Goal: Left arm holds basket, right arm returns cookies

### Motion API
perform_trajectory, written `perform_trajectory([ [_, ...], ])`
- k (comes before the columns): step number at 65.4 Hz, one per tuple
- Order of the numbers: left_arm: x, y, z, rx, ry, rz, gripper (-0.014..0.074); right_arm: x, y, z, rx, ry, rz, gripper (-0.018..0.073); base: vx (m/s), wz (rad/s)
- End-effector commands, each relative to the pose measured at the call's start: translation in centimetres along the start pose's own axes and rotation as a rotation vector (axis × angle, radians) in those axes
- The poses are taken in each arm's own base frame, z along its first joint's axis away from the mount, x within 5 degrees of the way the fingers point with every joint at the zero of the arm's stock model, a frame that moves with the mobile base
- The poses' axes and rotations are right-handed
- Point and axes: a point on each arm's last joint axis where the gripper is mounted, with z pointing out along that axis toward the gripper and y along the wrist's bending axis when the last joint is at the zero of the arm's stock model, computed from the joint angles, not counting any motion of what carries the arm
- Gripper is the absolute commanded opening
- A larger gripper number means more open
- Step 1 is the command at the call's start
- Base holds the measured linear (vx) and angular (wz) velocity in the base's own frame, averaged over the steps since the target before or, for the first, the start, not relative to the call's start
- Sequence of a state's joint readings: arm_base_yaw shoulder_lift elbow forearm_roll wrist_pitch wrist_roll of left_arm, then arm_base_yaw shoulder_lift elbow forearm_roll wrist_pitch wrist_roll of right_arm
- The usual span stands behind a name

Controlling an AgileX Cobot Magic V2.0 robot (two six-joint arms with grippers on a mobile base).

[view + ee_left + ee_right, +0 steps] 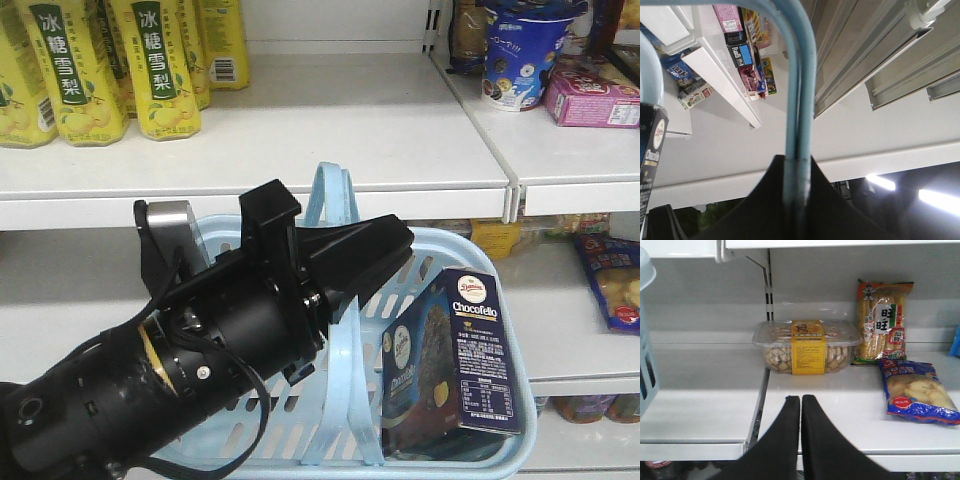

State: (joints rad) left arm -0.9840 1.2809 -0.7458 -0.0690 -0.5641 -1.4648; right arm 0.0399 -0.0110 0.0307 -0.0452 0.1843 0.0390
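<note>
Cookies (455, 350), where?
— Lower right, upright inside the basket (455, 243). My left end effector (400, 255) clamps its handle (800, 100); my right end effector (800, 400) is pinched shut, empty. Reaching in could swing the basket.

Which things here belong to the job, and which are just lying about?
Job: basket, cookies, left gripper, right gripper.
Lying about: yellow bottles, blue tub, pink box, clear tray, orange bag, blue bag.
</note>
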Motion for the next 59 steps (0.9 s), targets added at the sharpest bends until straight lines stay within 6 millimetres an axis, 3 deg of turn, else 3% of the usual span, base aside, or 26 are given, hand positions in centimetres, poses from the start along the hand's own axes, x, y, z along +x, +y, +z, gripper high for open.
perform_trajectory([
  [1,-0.24,-3.15,-0.4,0.185,-0.016,0.003,-0.0006,-0.74,0.02,-0.11,-0.002,-0.087,-0.009,-0.0008,-0.05,0.19],
  [59,-0.24,-3.15,-0.4,0.185,-0.016,0.003,-0.0006,-0.74,0.02,-0.11,-0.002,-0.087,-0.009,-0.0008,0.0,0.02],
])
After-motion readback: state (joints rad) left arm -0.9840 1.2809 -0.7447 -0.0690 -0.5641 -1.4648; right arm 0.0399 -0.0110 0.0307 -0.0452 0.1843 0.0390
